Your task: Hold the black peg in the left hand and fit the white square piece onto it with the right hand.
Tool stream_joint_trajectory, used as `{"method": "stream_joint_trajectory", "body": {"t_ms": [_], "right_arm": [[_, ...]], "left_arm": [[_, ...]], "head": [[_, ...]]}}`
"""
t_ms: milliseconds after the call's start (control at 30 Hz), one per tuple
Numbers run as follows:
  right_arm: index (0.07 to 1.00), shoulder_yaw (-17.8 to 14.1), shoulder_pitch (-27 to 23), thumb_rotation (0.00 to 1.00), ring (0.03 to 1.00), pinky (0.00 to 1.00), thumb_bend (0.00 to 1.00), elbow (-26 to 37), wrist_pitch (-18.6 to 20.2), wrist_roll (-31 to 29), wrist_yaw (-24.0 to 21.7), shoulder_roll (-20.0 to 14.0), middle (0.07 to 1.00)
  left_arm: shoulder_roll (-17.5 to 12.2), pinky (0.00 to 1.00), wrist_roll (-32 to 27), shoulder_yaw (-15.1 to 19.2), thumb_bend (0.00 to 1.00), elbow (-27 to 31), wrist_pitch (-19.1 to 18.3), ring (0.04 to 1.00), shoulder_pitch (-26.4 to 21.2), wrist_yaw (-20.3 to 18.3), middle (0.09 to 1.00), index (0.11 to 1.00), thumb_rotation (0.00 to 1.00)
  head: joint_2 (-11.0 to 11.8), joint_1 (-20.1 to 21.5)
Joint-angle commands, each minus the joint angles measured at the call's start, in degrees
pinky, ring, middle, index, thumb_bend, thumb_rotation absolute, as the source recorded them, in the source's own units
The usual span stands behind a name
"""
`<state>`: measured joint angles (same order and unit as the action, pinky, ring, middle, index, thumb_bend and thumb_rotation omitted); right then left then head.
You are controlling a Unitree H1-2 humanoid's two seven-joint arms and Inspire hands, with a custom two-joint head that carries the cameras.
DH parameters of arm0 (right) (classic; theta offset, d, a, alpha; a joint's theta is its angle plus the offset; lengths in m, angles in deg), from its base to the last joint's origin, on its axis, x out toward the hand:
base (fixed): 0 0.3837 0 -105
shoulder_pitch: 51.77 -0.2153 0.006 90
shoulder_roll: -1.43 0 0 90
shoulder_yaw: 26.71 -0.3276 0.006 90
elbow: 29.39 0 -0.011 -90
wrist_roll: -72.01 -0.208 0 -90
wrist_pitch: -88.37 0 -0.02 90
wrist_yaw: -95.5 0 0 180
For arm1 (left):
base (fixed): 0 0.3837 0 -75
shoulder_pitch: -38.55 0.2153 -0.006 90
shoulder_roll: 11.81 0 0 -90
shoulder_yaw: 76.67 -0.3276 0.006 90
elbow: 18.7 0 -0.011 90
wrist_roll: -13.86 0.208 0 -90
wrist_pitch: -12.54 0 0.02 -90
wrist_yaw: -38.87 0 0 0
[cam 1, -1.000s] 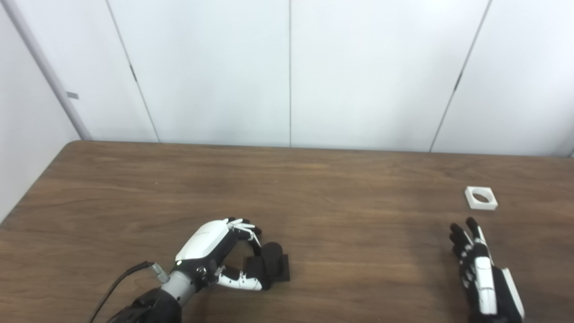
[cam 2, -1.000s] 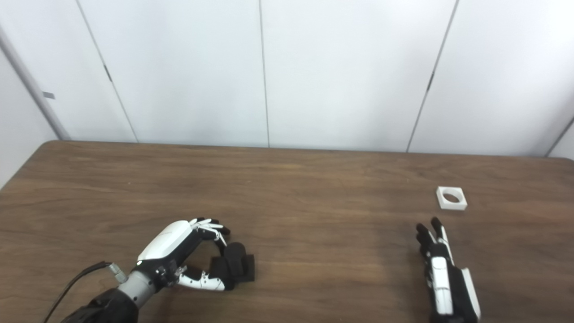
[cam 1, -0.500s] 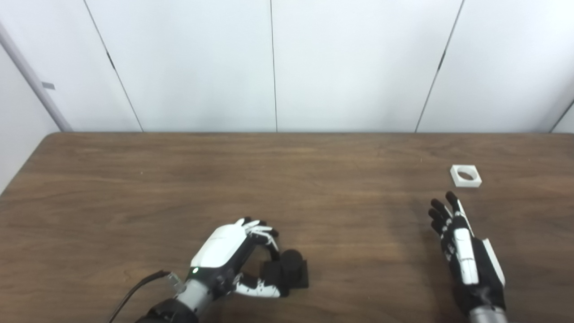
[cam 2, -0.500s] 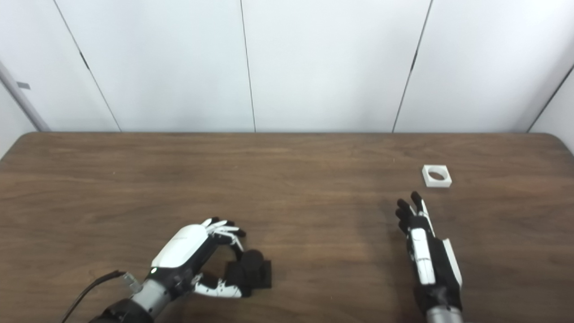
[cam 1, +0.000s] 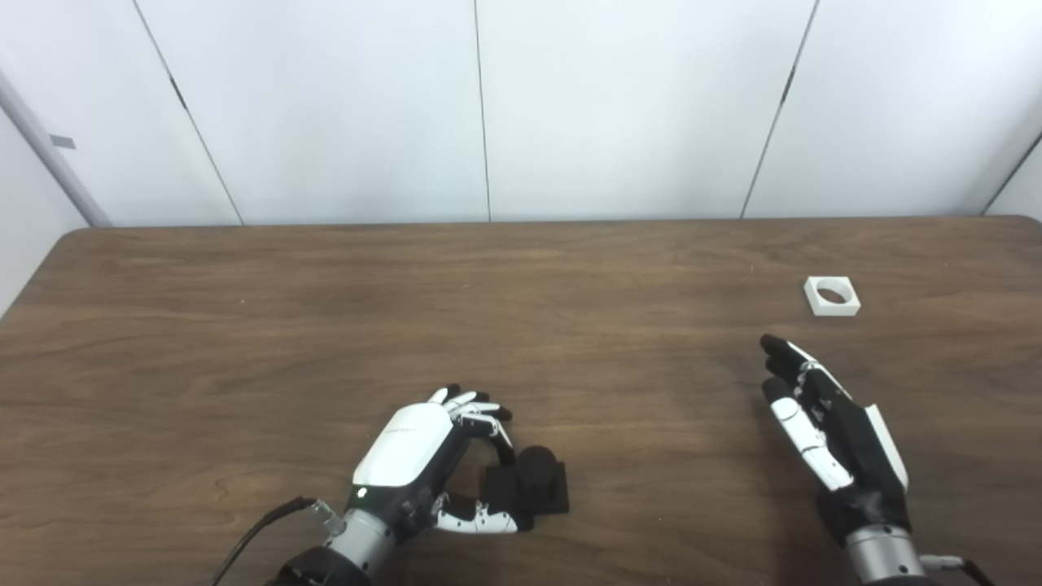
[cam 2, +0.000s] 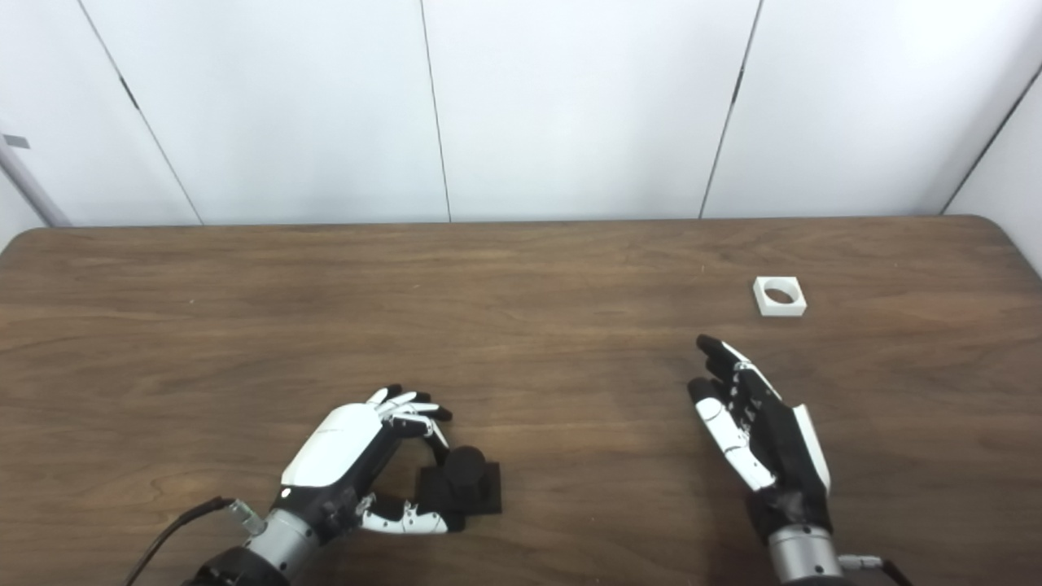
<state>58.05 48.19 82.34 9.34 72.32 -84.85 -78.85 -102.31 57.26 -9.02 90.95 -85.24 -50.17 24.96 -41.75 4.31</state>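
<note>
Left hand [cam 1: 423, 464] curled around black cylindrical peg on square base [cam 1: 533, 484], near front edge of brown wood-grain table [cam 1: 326, 325]; firm grasp: cannot tell. Right hand [cam 1: 830, 431] released, fingers spread, short of white square piece with round hole [cam 1: 831, 295] near right edge. Risk: fingertips nudge flat piece away; loose peg tips.

Table [cam 1: 244, 325]: dark wood-grain top, smooth, low sheen. Peg [cam 1: 533, 480]: matt black, plastic-looking. Square piece [cam 1: 831, 295]: matt white plastic look. Left hand [cam 1: 423, 464]: glossy white shell, black fingers, bare metal wrist. Right hand [cam 1: 838, 439]: same white-and-black finish, brushed metal cuff. Wall panels [cam 1: 619, 106]: smooth, flat white.
</note>
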Motion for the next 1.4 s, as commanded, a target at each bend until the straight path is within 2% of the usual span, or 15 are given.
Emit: {"method": "stream_joint_trajectory", "body": {"t_ms": [0,33,67,300,433,567,700,867,1133,1267,1367], "right_arm": [[0.754,-0.42,-0.65,0.44,0.957,0.99,0.55,2.28,-0.71,1.61,0.59,-1.11,0.900],[0.751,-0.39,-1.10,0.43,0.956,0.99,0.56,2.31,-1.08,2.82,0.72,-1.49,0.898],[0.743,-0.50,-1.77,0.40,0.947,0.98,0.57,2.22,-1.29,3.89,0.84,-1.90,0.889],[0.703,-2.45,-7.63,0.28,0.951,0.96,0.69,1.97,1.86,6.50,0.97,-4.95,0.908],[0.690,-2.59,-11.16,0.28,0.934,0.90,0.73,0.98,3.62,9.60,0.76,-8.07,0.903],[0.681,-2.48,-14.10,0.28,0.944,0.93,0.76,0.26,6.34,11.86,0.26,-10.98,0.902],[0.686,-0.97,-16.69,0.29,0.924,0.90,0.76,-0.77,8.57,17.18,-0.33,-14.27,0.896],[0.689,1.01,-19.25,0.27,0.929,0.92,0.76,-4.27,8.47,21.45,-1.20,-17.48,0.903],[0.692,6.01,-25.53,0.21,0.975,0.91,0.83,-12.44,9.86,30.74,-3.72,-23.31,0.905],[0.699,8.70,-29.23,0.20,0.997,0.98,0.85,-18.06,8.24,32.96,-5.46,-26.37,0.924],[0.724,11.92,-32.40,0.21,1.000,1.00,0.86,-21.44,8.24,35.43,-8.89,-29.60,0.940]], "left_arm": [[0.22,1.00,-0.05,-0.74,0.52,-0.48,1.01,0.899,0.63,-0.75,0.797,0.484,0.05],[0.19,1.00,-0.05,-0.68,0.52,-0.43,0.96,0.898,0.63,-0.77,0.796,0.484,0.05],[0.14,1.00,-0.11,-0.61,0.52,-0.54,1.02,0.898,0.61,-0.72,0.797,0.484,0.05],[-0.76,1.00,-1.10,0.37,0.52,-0.67,1.26,0.904,0.54,-1.01,0.797,0.484,0.05],[-1.45,1.00,-2.08,1.23,0.52,-0.73,2.06,0.898,0.40,-0.94,0.793,0.484,0.05],[-2.10,1.00,-2.63,2.06,0.52,-0.40,2.74,0.881,0.48,-1.33,0.785,0.484,0.05],[-2.80,1.00,-3.15,2.65,0.52,-0.40,2.88,0.877,0.42,-2.06,0.782,0.484,0.05],[-3.35,1.00,-4.05,3.63,0.52,-0.53,3.45,0.872,0.40,-2.70,0.776,0.485,0.05],[-3.25,1.00,-4.19,4.53,0.52,-0.52,4.08,0.862,0.39,-3.34,0.768,0.484,0.05],[-3.10,1.00,-4.60,4.75,0.52,-1.13,4.49,0.860,0.23,-3.14,0.765,0.484,0.04],[-3.01,1.00,-4.61,4.75,0.52,-1.39,4.72,0.855,0.28,-2.97,0.762,0.484,0.04]], "head": [[-0.04,0.02],[-0.04,0.02],[0.17,2.05],[0.36,6.93],[0.49,10.11],[0.69,12.98],[0.89,15.39],[1.14,18.29],[1.36,19.01],[1.67,20.54],[1.72,20.56]]}}
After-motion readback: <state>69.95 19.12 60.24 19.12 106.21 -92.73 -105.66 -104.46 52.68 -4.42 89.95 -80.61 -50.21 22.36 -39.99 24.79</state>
